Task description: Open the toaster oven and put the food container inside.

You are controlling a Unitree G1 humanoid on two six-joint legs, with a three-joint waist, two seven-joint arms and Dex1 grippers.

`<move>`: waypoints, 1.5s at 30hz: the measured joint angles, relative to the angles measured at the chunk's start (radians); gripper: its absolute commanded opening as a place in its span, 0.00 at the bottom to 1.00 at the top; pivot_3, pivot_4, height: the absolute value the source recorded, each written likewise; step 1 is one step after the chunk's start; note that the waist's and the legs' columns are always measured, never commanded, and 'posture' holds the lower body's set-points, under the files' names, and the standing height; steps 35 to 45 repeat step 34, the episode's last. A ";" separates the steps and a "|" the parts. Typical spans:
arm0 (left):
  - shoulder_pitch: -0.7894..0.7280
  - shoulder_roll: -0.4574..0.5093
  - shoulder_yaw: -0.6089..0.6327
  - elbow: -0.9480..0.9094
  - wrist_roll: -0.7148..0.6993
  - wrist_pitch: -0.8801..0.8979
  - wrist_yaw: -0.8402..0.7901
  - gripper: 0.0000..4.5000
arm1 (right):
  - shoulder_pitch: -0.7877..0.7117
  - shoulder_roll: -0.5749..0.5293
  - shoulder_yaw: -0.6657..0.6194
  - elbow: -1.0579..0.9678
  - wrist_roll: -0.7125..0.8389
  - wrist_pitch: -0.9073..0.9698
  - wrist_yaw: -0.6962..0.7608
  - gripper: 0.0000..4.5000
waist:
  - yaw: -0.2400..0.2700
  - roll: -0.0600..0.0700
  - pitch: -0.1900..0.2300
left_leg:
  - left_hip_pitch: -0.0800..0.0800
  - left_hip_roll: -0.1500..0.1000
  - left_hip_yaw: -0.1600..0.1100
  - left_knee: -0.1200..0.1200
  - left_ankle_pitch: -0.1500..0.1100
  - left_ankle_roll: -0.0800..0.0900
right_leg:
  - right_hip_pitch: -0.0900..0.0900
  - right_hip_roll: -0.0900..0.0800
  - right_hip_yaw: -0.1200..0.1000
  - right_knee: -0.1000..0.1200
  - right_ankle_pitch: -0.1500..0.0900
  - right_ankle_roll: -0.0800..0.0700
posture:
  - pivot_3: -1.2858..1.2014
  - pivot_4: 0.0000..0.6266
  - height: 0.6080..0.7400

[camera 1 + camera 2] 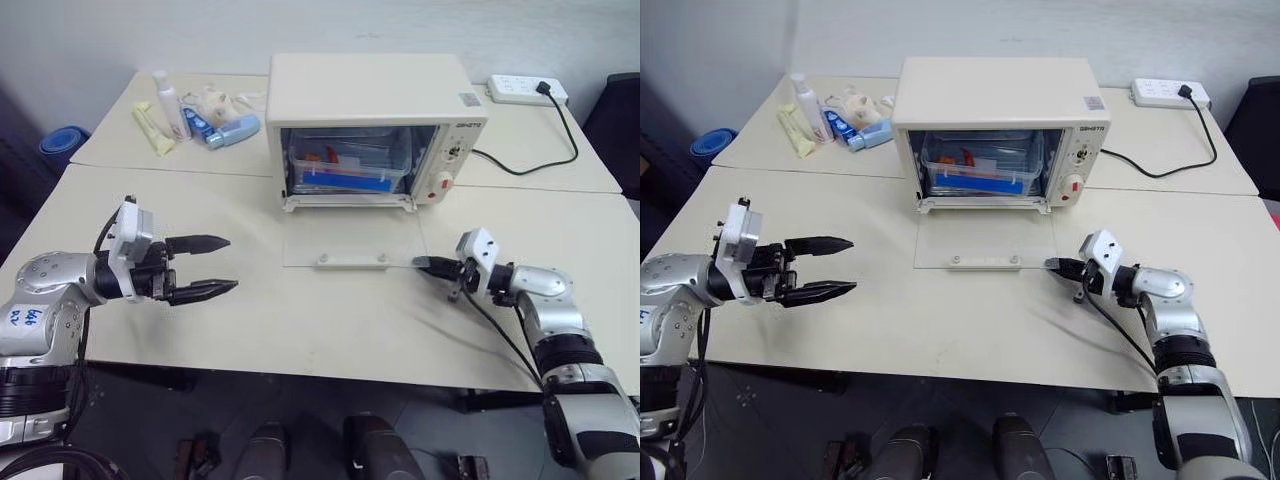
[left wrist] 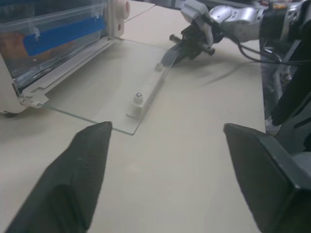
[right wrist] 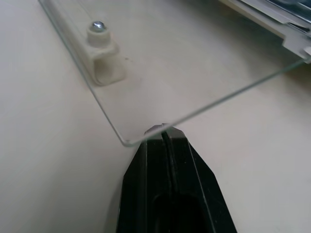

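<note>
The food container (image 1: 345,165) is sitting inside the toaster oven (image 1: 370,130), whose glass door (image 1: 350,238) is lying flat on the table (image 1: 300,320) — likely awaiting closing. The right gripper (image 1: 432,265), pinched shut and empty, is nosing the door's corner; the left gripper (image 1: 205,267) is hovering wide apart, holding nothing — well clear.

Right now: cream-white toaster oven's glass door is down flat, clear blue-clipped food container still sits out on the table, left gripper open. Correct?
One error: the food container is inside the toaster oven, not on the table, as the left eye view shows. Glass door is down flat; left gripper is open.
</note>
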 measured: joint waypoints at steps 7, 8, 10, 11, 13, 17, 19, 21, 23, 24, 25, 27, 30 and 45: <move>-0.002 -0.105 0.087 -0.074 -0.139 0.110 0.186 0.99 | 0.000 0.082 -0.124 -0.090 0.174 0.061 0.009 0.00 | -0.006 0.000 0.000 | 0.000 0.001 0.000 0.001 0.000 0.000 | 0.000 0.001 0.000 0.002 0.000 0.000 | 0.52 0.24 1.00; -0.002 -0.123 0.106 -0.079 -0.157 0.125 0.222 0.99 | -0.002 0.090 -0.148 -0.121 0.206 0.087 -0.003 0.00 | -0.006 0.000 0.000 | 0.000 0.001 0.000 0.001 0.000 0.000 | 0.000 0.000 0.000 0.002 0.000 0.000 | 0.52 0.24 1.00; -0.002 -0.159 0.151 -0.077 -0.191 0.142 0.297 0.99 | -0.017 0.119 -0.194 -0.181 0.269 0.139 -0.044 0.00 | -0.008 0.000 0.000 | 0.000 0.001 0.000 0.001 0.000 -0.001 | 0.000 0.000 0.000 0.002 0.000 0.000 | 0.52 0.24 1.00; -0.003 -0.170 0.166 -0.075 -0.204 0.151 0.328 0.99 | -0.031 0.135 -0.210 -0.209 0.296 0.166 -0.068 0.00 | -0.009 0.000 0.000 | 0.000 0.001 0.000 0.001 0.000 -0.001 | -0.001 0.000 0.000 0.002 0.000 0.000 | 0.52 0.24 1.00; -0.003 -0.181 0.176 -0.069 -0.207 0.148 0.361 0.99 | -0.068 0.162 -0.230 -0.252 0.337 0.212 -0.111 0.00 | -0.009 0.000 0.000 | 0.000 0.001 0.000 0.001 0.000 -0.001 | -0.001 0.000 0.000 0.002 0.000 0.000 | 0.52 0.24 1.00; -0.023 -0.196 0.173 -0.011 -0.158 0.072 0.382 0.99 | -0.133 0.165 -0.246 -0.323 0.385 0.311 -0.169 0.00 | -0.001 0.000 0.000 | 0.000 0.001 0.000 0.001 0.001 -0.003 | -0.001 0.000 -0.001 0.001 0.000 0.000 | 0.52 0.24 1.00; -0.028 -0.196 0.164 0.026 -0.114 0.019 0.375 1.00 | -0.132 0.153 -0.248 -0.356 0.396 0.355 -0.181 0.04 | 0.003 0.000 0.000 | -0.001 0.000 -0.001 0.000 0.001 -0.003 | -0.001 -0.001 0.000 0.000 0.000 0.000 | 0.52 0.24 1.00; -0.029 -0.187 0.144 0.057 -0.064 -0.036 0.359 1.00 | -0.096 0.119 -0.242 -0.414 0.395 0.394 -0.170 0.14 | 0.008 0.000 0.000 | -0.002 -0.001 -0.002 0.000 0.001 -0.003 | -0.001 -0.002 -0.001 0.000 0.000 0.000 | 0.52 0.24 1.00; -0.018 -0.164 0.129 0.082 -0.021 -0.098 0.316 1.00 | -0.007 0.048 -0.215 -0.501 0.370 0.398 -0.113 0.29 | 0.011 0.000 0.000 | -0.003 -0.001 -0.002 -0.001 0.000 -0.001 | -0.001 -0.003 -0.002 0.000 0.000 0.000 | 0.52 0.24 1.00; -0.005 -0.151 0.124 0.088 0.001 -0.127 0.297 1.00 | 0.056 0.003 -0.196 -0.547 0.349 0.387 -0.067 0.36 | 0.011 0.000 0.000 | -0.003 -0.002 -0.001 -0.001 0.000 -0.001 | -0.001 -0.004 -0.002 -0.001 0.000 0.000 | 0.52 0.24 1.00; 0.009 -0.139 0.120 0.088 0.013 -0.144 0.283 1.00 | 0.097 -0.021 -0.181 -0.574 0.333 0.373 -0.035 0.45 | 0.008 0.000 0.000 | -0.003 -0.002 -0.001 -0.001 -0.001 0.000 | -0.001 -0.005 -0.003 -0.001 0.000 0.000 | 0.52 0.24 1.00; 0.045 -0.115 0.107 0.088 0.041 -0.174 0.244 1.00 | 0.177 -0.051 -0.159 -0.622 0.313 0.343 0.027 0.58 | 0.001 0.000 0.000 | -0.003 -0.003 0.001 -0.001 -0.001 0.001 | -0.001 -0.006 -0.002 -0.003 0.000 0.000 | 0.52 0.24 1.00; 0.100 -0.088 0.075 0.097 0.088 -0.232 0.186 1.00 | 0.284 -0.086 -0.142 -0.675 0.287 0.276 0.104 0.80 | -0.003 0.000 0.000 | -0.001 -0.003 0.002 -0.001 -0.003 0.005 | 0.000 -0.007 -0.002 -0.004 0.000 0.000 | 0.52 0.24 1.00; 0.185 -0.082 0.068 0.170 0.154 -0.331 0.148 1.00 | 0.392 -0.108 -0.119 -0.660 0.243 0.175 0.189 1.00 | 0.000 0.000 0.000 | 0.002 -0.002 0.002 -0.001 -0.003 0.006 | 0.002 -0.006 -0.003 -0.004 0.000 0.000 | 0.52 0.24 1.00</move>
